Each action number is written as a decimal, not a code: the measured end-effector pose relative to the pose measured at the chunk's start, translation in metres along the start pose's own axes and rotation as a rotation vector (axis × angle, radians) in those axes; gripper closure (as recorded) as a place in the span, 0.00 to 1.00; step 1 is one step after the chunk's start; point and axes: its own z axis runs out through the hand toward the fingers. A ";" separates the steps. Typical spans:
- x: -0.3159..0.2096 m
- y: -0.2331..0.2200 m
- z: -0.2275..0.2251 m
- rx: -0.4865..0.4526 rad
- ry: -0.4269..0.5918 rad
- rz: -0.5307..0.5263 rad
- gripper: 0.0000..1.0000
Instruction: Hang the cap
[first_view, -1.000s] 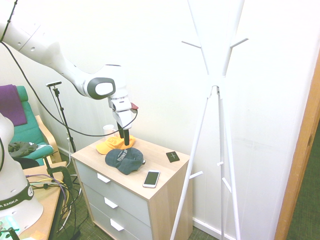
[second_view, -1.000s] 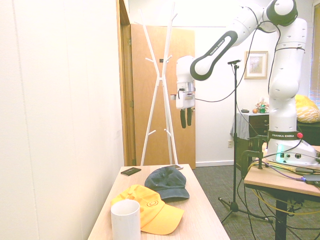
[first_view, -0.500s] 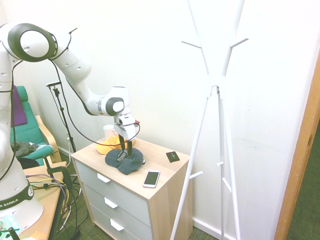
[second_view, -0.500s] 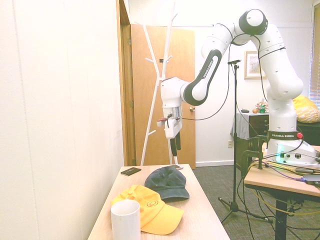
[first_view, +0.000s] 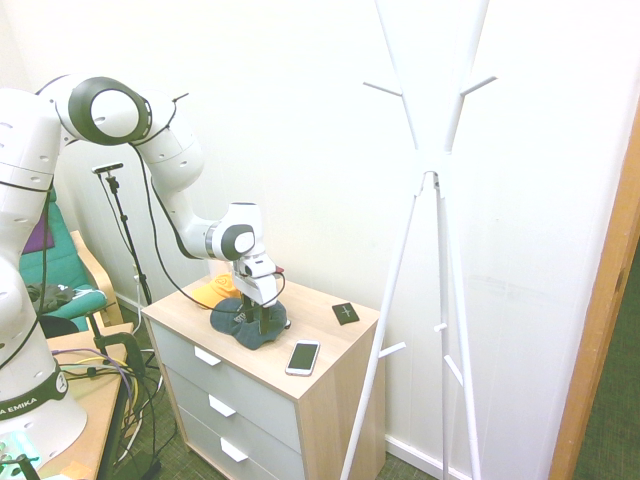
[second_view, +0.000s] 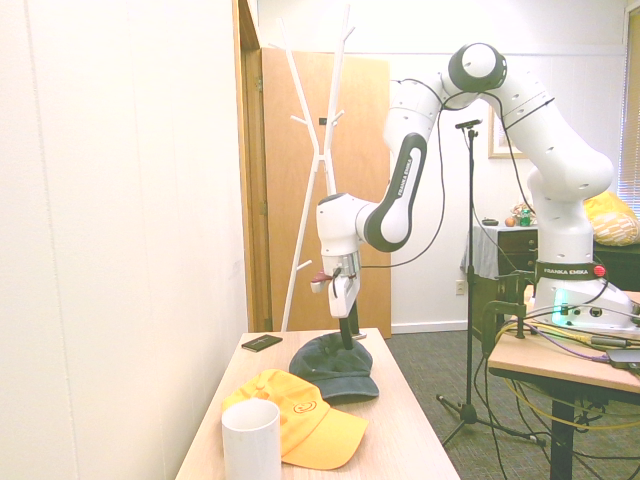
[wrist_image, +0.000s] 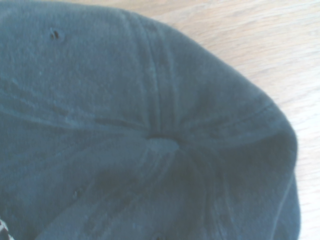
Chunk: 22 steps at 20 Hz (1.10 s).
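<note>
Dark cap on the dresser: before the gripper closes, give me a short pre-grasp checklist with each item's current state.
1. Gripper over the dark cap, not the yellow cap: ok.
2. Gripper pointing down at the cap's crown: ok.
3. Jaws apart, nothing held: ok.
4. Whether the fingertips already touch fabric: cannot tell.
5. Phone and white cup lie apart from the gripper: ok.
6. Coat rack has free pegs for hanging: ok.

You're looking at a glossy white, rounded-link arm (second_view: 520, 100) with dark grey joint bands and a black cable looping alongside. White "FRANKA EMIKA" lettering rings its base, and its fingers (second_view: 352, 330) are black.
</note>
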 end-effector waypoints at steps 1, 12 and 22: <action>-0.001 0.000 0.001 0.001 0.004 -0.002 1.00; -0.001 0.000 0.004 -0.005 0.022 -0.006 1.00; -0.002 0.001 0.006 -0.010 0.023 0.003 1.00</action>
